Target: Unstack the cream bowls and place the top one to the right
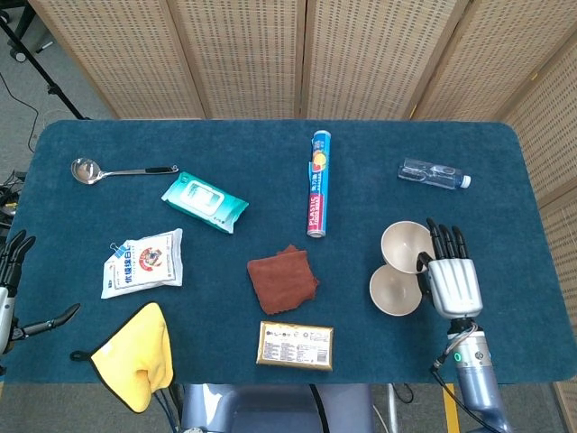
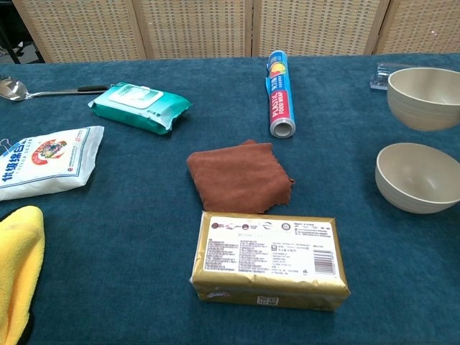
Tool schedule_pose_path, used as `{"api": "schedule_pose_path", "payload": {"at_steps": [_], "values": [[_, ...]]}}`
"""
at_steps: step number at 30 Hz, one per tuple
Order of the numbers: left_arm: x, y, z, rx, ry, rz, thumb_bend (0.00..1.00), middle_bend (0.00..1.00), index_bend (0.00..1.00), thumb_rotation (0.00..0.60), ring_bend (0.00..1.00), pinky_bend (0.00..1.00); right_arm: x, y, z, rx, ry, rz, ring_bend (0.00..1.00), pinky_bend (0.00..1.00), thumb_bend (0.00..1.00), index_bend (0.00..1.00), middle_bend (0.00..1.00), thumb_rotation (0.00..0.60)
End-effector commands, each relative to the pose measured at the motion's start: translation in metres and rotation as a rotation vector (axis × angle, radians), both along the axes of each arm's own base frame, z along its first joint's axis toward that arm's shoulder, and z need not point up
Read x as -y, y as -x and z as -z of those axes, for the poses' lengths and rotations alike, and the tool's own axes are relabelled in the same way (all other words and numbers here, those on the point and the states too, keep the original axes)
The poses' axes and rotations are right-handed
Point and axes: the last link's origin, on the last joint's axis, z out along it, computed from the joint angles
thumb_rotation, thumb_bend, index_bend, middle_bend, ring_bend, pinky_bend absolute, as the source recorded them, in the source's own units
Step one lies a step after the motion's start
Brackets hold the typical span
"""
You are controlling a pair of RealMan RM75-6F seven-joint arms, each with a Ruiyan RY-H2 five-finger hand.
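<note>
Two cream bowls are apart. The lower bowl [image 1: 395,290] [image 2: 417,176] sits on the blue table cloth at the right. The top bowl [image 1: 404,244] [image 2: 424,98] hangs in the air above and behind it, tilted a little, held at its right rim by my right hand [image 1: 451,275]. The chest view shows the lifted bowl but not the hand. My left hand [image 1: 11,289] is at the table's left edge, fingers apart, holding nothing.
A brown cloth [image 1: 282,278], a gold packet [image 1: 295,345], a foil roll [image 1: 318,183], a water bottle [image 1: 434,173], a teal wipes pack [image 1: 204,201], a ladle [image 1: 117,170], a white bag [image 1: 144,262] and a yellow cloth [image 1: 135,354] lie on the table [image 1: 270,144].
</note>
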Motion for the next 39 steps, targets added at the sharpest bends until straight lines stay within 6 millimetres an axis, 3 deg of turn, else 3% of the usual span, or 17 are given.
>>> {"api": "schedule_pose_path", "payload": {"at_steps": [1, 9, 18, 39], "values": [[0.0, 0.0, 0.001, -0.002, 0.004, -0.001, 0.1, 0.0, 0.0, 0.323, 0.0, 0.0, 0.009, 0.003, -0.004, -0.018, 0.015, 0.009, 0.0, 0.0, 0.44, 0.57, 0.02, 0.6], [-0.001, 0.001, 0.004, -0.009, 0.013, -0.008, 0.1, 0.0, 0.0, 0.324, 0.0, 0.0, 0.034, 0.02, -0.025, -0.048, 0.076, 0.064, 0.0, 0.0, 0.44, 0.58, 0.02, 0.6], [-0.002, 0.001, 0.008, -0.017, 0.024, -0.009, 0.1, 0.0, 0.0, 0.323, 0.0, 0.0, 0.037, 0.049, -0.04, -0.071, 0.112, 0.144, 0.0, 0.0, 0.44, 0.58, 0.02, 0.6], [-0.001, -0.001, 0.009, -0.016, 0.03, -0.006, 0.1, 0.0, 0.0, 0.323, 0.0, 0.0, -0.015, 0.108, -0.046, -0.04, 0.124, 0.309, 0.0, 0.0, 0.44, 0.58, 0.02, 0.6]]}}
